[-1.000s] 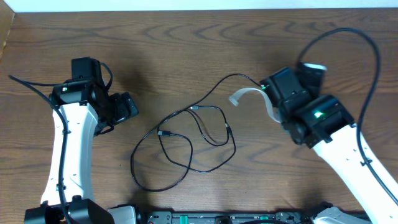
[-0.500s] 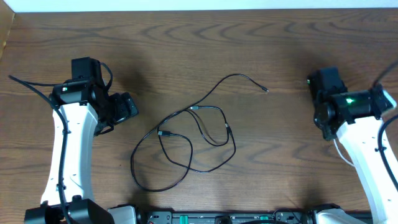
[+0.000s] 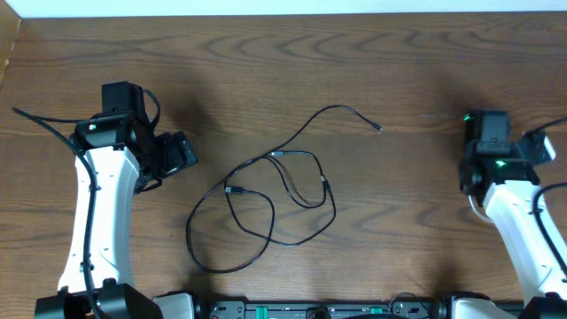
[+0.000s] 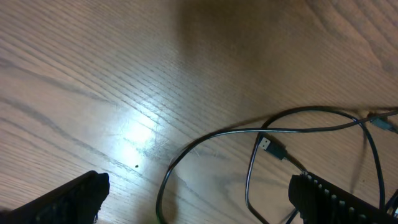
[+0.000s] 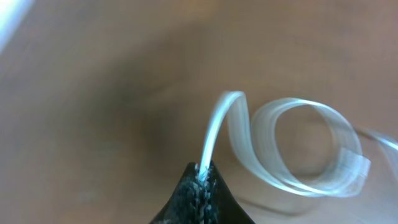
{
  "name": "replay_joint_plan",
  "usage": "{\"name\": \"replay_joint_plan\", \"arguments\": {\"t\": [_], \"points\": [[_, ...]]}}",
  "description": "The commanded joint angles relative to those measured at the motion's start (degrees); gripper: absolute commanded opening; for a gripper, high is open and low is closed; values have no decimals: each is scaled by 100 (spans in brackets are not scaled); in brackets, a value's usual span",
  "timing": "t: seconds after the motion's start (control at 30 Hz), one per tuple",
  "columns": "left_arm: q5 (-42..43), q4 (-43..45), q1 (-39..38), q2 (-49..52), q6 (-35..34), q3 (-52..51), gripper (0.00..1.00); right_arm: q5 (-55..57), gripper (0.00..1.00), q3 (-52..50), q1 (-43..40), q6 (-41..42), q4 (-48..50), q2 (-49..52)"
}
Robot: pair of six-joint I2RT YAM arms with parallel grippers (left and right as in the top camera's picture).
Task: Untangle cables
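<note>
black cables (image 3: 275,199) lie looped over one another on the table (image 3: 399,53), with several crossings. white cable (image 5: 292,149) is off that tangle, well to its right, curling from the right gripper (image 5: 202,174), whose fingers are pinched tight on its end. left gripper (image 3: 177,152), near the tangle's left side, stands fully spread, holding nothing. judgement: white cable separated; black cables left to part.

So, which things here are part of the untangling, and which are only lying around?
Part of the job:
- black cables, looped over each other
- white cable, pinched in the shut right gripper

Not part of it:
- the arms' own thick black wires
- wooden table
</note>
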Motion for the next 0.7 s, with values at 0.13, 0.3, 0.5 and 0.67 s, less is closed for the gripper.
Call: {"name": "replay_joint_plan", "arguments": {"t": [0.13,0.3,0.5,0.67], "points": [[-52,-15,26,-63,-31,79,98,-2520,2,260,-815,-2393,1976,-2],[-52,-15,26,-63,-31,79,98,-1902,1,264,-979,-2391,2463,9],[-52,-15,26,-63,-28,79,98,-1329,38,262,-988,-2391,1808,127],[-52,-15,26,-63,-28,79,98,-1322,99,262,-986,-2393,1572,472]]}}
